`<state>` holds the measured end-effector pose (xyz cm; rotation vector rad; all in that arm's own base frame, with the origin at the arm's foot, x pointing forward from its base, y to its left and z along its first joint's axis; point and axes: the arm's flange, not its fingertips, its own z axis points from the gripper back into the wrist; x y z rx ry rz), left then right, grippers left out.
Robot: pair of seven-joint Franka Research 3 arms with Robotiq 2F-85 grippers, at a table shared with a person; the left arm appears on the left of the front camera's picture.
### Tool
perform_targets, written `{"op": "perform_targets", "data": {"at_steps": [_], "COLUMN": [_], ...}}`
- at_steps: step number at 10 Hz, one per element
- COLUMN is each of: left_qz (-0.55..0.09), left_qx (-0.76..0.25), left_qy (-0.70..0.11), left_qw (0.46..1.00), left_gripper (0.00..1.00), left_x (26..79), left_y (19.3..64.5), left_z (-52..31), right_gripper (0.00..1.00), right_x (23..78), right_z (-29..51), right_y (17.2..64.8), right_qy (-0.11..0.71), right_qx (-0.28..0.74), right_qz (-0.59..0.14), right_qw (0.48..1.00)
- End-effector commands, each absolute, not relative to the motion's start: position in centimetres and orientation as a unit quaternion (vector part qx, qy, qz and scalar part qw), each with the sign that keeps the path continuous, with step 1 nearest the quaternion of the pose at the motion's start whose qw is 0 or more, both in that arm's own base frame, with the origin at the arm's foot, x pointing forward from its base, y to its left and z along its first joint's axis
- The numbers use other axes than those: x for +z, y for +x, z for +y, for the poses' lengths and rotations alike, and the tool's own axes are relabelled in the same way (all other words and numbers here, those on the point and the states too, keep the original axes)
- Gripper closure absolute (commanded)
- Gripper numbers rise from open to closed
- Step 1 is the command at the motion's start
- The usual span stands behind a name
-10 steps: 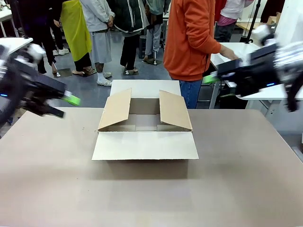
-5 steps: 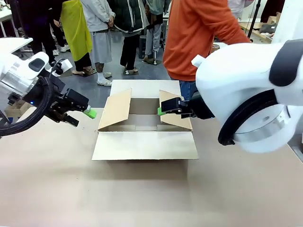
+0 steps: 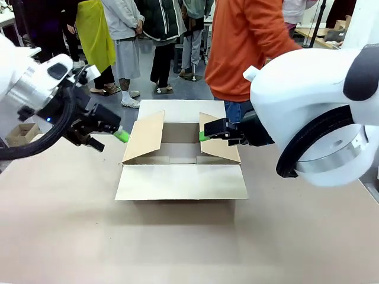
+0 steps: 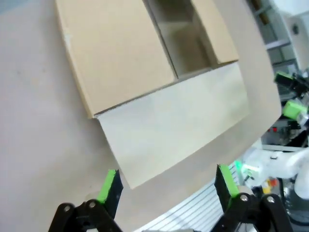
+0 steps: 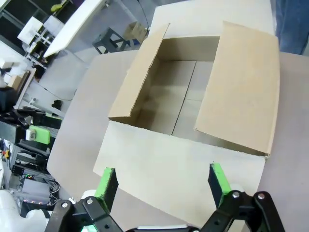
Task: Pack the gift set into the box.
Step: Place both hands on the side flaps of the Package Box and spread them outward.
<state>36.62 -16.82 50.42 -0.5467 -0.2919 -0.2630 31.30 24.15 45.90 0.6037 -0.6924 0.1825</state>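
The box (image 3: 180, 182) is a large brown cardboard carton in the middle of the table, open with nothing inside. Its side flaps stand up and its front flap lies flat toward me. The gift set is out of view. My left gripper (image 3: 109, 140) hovers just outside the box's left flap, open. My right gripper (image 3: 207, 135) hangs by the right flap's inner edge, also open. The left wrist view looks down on the box (image 4: 174, 116) past the left gripper (image 4: 167, 183). In the right wrist view, the right gripper (image 5: 161, 180) spreads wide above the box (image 5: 183, 164).
A person in an orange top (image 3: 243, 47) stands right behind the box at the far side. More people stand farther back. A small carton (image 3: 21, 133) sits on the floor at the left. The tan table (image 3: 177, 248) stretches bare in front of the box.
Both arms have swung in from the table's sides toward the box. In the last half second the left gripper moved closer to the left flap, while the right gripper barely shifted.
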Motion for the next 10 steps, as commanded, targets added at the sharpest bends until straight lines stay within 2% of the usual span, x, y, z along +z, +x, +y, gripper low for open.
{"op": "perform_targets", "data": {"at_steps": [1, 2, 4, 7, 10], "left_qz": [-0.054, -0.002, 0.034, 0.024, 0.031], "left_qx": [-0.129, -0.114, -0.065, -0.026, -0.018], "left_qy": [-0.208, -0.192, -0.174, -0.15, -0.132], "left_qw": [0.968, 0.975, 0.982, 0.988, 0.991], "left_gripper": [0.0, 0.0, 0.0, 0.0, 0.0], "left_x": [54.5, 54.6, 52.9, 49.7, 48.4], "left_y": [41.5, 44.7, 48.8, 49.9, 50.3], "left_z": [-22.6, -25.2, -27.6, -29.5, -29.8], "right_gripper": [0.0, 0.0, 0.0, 0.0, 0.0], "right_x": [46.3, 46.3, 46.3, 45.9, 45.8], "right_z": [23.9, 23.9, 23.9, 24.2, 24.3], "right_y": [31.3, 31.3, 31.3, 31.3, 33.3], "right_qy": [0.298, 0.298, 0.298, 0.292, 0.303], "right_qx": [0.088, 0.088, 0.088, 0.089, 0.1], "right_qz": [-0.331, -0.331, -0.331, -0.333, -0.36], "right_qw": [0.891, 0.891, 0.891, 0.892, 0.877]}}
